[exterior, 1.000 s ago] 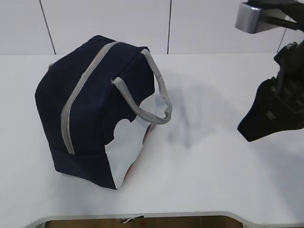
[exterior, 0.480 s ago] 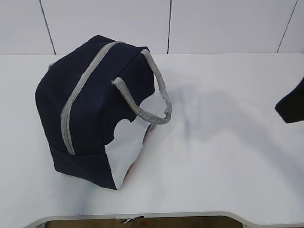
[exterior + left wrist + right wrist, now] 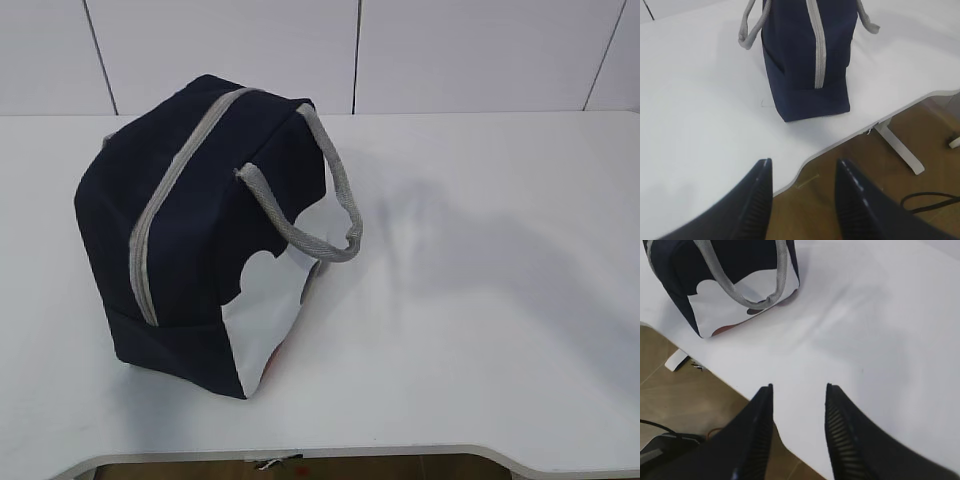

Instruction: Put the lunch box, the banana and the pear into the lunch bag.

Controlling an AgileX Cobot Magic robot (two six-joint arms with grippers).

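The navy lunch bag (image 3: 205,230) stands on the white table (image 3: 480,300) at the left, its grey zipper (image 3: 165,200) shut and its grey handles (image 3: 320,195) hanging over the white end panel. The same lunch bag (image 3: 807,55) shows in the left wrist view and again (image 3: 725,275) in the right wrist view. My left gripper (image 3: 804,167) hangs open over the table's front edge, well back from the bag, with nothing in it. My right gripper (image 3: 799,390) is open and empty too, over the table edge. Neither arm shows in the exterior view. The lunch box, banana and pear are out of view.
The table's front edge (image 3: 840,145) curves inward, with brown floor (image 3: 900,200) and a white table leg (image 3: 900,147) below it. A dark cable (image 3: 930,197) lies on the floor. White wall panels (image 3: 350,50) stand behind the table.
The right arm has pulled away to the right and left the exterior view. The bag has not moved.
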